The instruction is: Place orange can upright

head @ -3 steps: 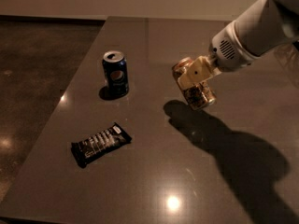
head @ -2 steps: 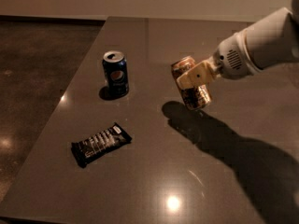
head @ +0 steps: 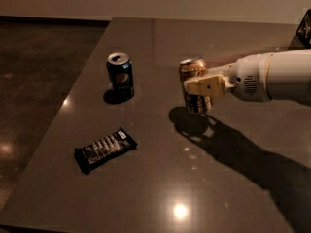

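Observation:
The orange can [head: 193, 72] has an orange-gold body with dark markings and a silver top. It stands nearly upright near the middle of the grey table [head: 160, 188], and I cannot tell whether its base touches the surface. My gripper [head: 199, 87] reaches in from the right on a white arm [head: 272, 76] and is shut on the orange can, one cream finger [head: 206, 86] lying across its front.
A dark blue Pepsi can [head: 120, 76] stands upright to the left of the orange can. A black candy bar wrapper [head: 105, 149] lies flat at the front left. The table's left edge runs diagonally, with dark floor [head: 34, 81] beyond it.
The arm has lowered and swung to come in level from the right. The orange can in the gripper has turned from tilted to nearly upright.

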Robot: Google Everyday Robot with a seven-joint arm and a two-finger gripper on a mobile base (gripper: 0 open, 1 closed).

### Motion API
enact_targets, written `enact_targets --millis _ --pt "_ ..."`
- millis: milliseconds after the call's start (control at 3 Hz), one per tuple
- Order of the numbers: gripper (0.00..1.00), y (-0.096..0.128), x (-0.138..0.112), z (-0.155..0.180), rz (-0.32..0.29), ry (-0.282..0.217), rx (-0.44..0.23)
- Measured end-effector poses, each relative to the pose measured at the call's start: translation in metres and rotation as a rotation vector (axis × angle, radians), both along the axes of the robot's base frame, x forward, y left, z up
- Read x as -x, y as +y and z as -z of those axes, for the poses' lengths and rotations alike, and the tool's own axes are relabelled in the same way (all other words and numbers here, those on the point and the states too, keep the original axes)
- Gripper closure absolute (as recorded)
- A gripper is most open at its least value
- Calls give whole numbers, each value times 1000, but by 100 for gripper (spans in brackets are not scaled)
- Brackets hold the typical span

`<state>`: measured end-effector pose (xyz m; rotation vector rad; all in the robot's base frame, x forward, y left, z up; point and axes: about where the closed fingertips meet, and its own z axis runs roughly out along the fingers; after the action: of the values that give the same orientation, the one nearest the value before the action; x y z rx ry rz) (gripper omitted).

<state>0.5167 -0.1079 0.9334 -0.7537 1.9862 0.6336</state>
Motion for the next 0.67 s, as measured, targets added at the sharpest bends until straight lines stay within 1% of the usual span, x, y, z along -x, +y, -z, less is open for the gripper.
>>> enact_targets --millis 333,667 --pt "100 -1 1 4 -25 -82 -83" --pt "100 0 4 8 -102 -177 -128"
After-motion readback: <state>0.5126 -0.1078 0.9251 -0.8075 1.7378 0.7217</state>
